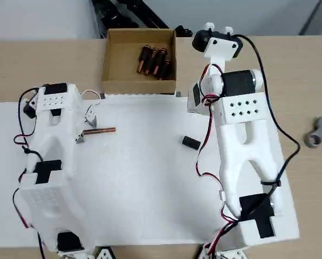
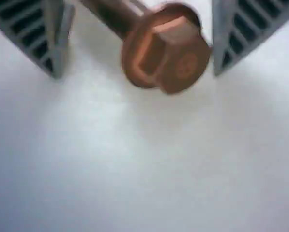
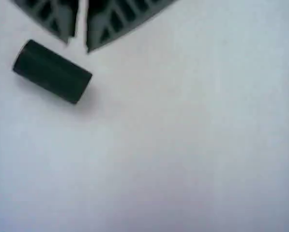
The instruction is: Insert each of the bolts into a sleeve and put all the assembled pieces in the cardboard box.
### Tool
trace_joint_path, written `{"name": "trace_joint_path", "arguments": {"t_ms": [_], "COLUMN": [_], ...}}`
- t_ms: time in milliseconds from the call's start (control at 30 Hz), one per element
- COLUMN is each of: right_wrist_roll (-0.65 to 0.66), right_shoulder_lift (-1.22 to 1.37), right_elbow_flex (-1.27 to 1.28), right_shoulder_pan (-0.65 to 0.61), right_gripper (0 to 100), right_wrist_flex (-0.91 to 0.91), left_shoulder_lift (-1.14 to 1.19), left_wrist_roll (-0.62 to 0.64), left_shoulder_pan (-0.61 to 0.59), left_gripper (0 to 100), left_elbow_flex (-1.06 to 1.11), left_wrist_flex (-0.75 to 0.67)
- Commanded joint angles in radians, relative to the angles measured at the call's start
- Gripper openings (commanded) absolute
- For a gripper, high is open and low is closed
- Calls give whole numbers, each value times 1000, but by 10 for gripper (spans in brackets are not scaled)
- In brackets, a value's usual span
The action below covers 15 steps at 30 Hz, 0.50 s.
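left gripper [image 2: 137,72]: i see it spread wide, bolt [image 2: 166,53] lying in between
right gripper [image 3: 79,39]: pressed together, just beside sleeve [image 3: 52,71]
box [image 1: 117,59]: assembled pieces [image 1: 154,60] inside (far side)

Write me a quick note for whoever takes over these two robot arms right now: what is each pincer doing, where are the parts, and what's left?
Left pincer: open, straddling the copper-coloured metal bolt, which lies on the white mat; not gripped yet.
Right pincer: shut and empty, just beside the short black cylindrical sleeve on the mat.
Done: several assembled bolt-in-sleeve pieces lie in the brown cardboard box.
Left: grasp the bolt and the sleeve, join them, put that piece in the box.
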Motion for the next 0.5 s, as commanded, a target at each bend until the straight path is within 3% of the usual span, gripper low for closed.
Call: {"name": "trace_joint_path", "arguments": {"t_ms": [0,167,300,467], "right_wrist_roll": [-8,-9,-9,-9], "right_shoulder_lift": [-45,-45,-45,-45], "right_elbow_flex": [-32,-32,-32,-32], "right_shoulder_pan": [8,5,5,8], "right_gripper": [15,15,15,15], "right_wrist_flex": [4,4,4,4], "left_shoulder_lift": [55,55,57,55], "left_wrist_roll": [9,0,-104,-158], "left_shoulder_pan": [-17,-18,-15,-14], "left_gripper": [184,94,4,6], "left_elbow_flex": [8,7,-25,-154], "left_wrist_flex": [-12,-9,-3,140]}}
